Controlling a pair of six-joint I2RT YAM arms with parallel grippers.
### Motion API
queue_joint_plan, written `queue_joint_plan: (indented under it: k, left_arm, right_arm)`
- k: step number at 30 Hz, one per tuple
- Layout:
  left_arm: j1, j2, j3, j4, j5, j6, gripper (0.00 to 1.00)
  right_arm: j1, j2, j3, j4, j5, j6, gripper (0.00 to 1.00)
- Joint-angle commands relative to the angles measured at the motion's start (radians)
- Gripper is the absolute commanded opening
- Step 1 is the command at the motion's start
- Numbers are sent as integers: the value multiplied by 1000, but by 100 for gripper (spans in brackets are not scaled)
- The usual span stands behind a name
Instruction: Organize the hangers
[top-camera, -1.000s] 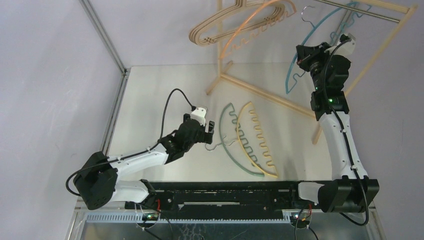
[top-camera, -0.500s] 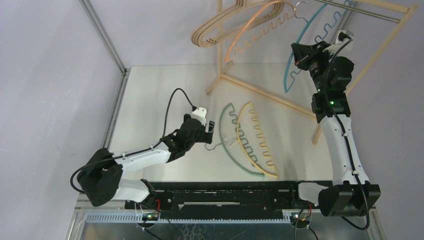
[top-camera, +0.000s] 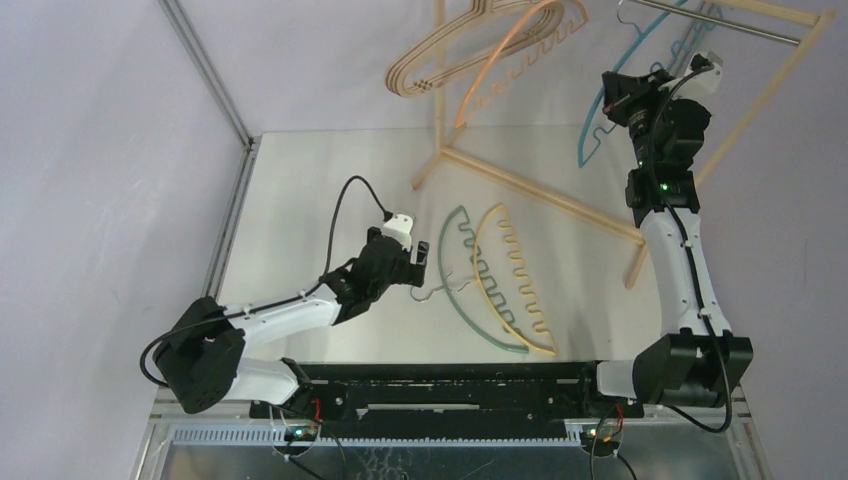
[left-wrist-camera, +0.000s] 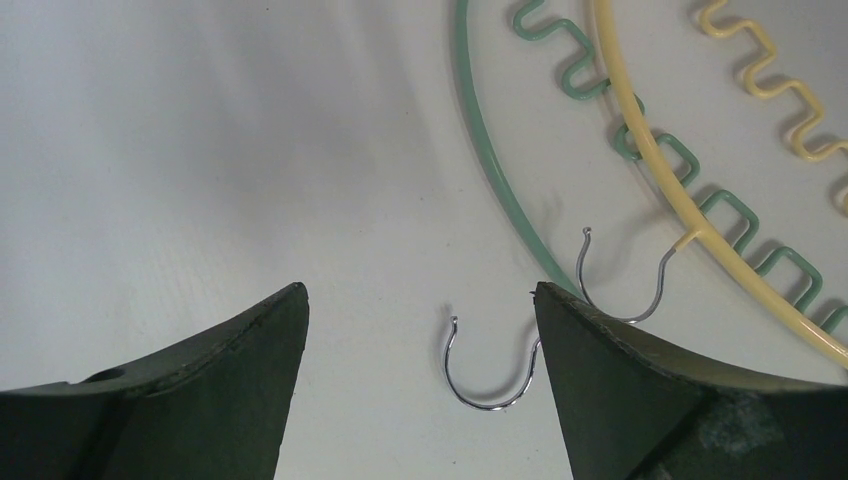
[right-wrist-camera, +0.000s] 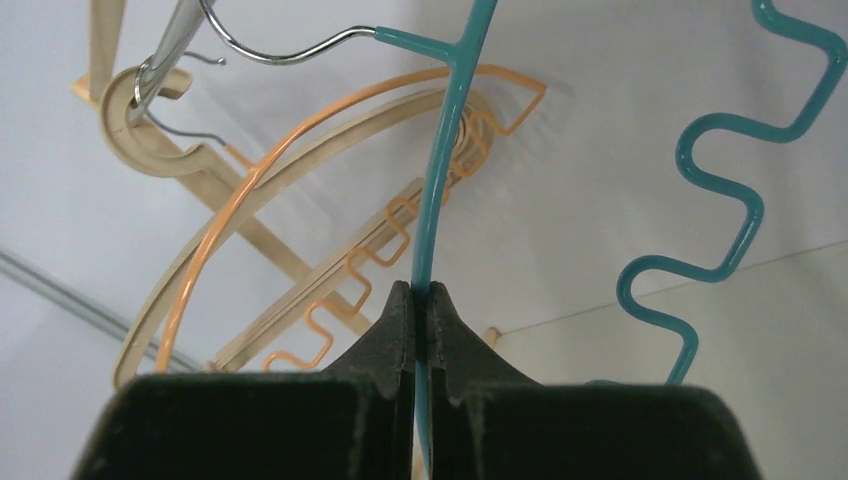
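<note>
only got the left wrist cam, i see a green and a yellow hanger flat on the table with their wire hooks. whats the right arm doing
Observer: The right gripper is shut on the arc of a teal hanger, held up in the air by the rack.
Operator: is its hook on the rod
Observer: Its wire hook is right beside the metal rod. I can't tell whether it is resting on it.
Operator: anything else hanging up there
Observer: Yes, an orange hanger and a bunch of beige wooden hangers hang together at the top of the rack.
</note>
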Motion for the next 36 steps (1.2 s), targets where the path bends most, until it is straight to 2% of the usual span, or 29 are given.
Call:
queue_joint_plan:
  k: [1,8,10,12,20,27,32,36]
  left_arm:
    - [15,-41,-8,17,-15,19,88]
    - [29,-39,-19,19,-12,19,88]
    - [30,-35,-18,21,-9,19,88]
    - [31,-33,-18,24,-7,18,88]
    - [31,-32,-18,24,-5,17,88]
    - [34,-36,-34,34,-6,12,88]
    - [36,-27,-42,50,11,3,88]
    - [36,-15,-50,60,27,-4,88]
  right_arm:
    - [-20,29,69,108,34,14,0]
    - [-27,82,88,88,32,34,1]
    - [-22,99,94,67,19,40,19]
    - [-14,109,93,42,18,37,30]
    - [52,69,20,-41,79,-16,54]
    - [149,-127,-92,-101,201,-100,74]
    - [292,-332,-215,-175,349,-165,83]
    - [382,-471,-310,-243,481,-211,85]
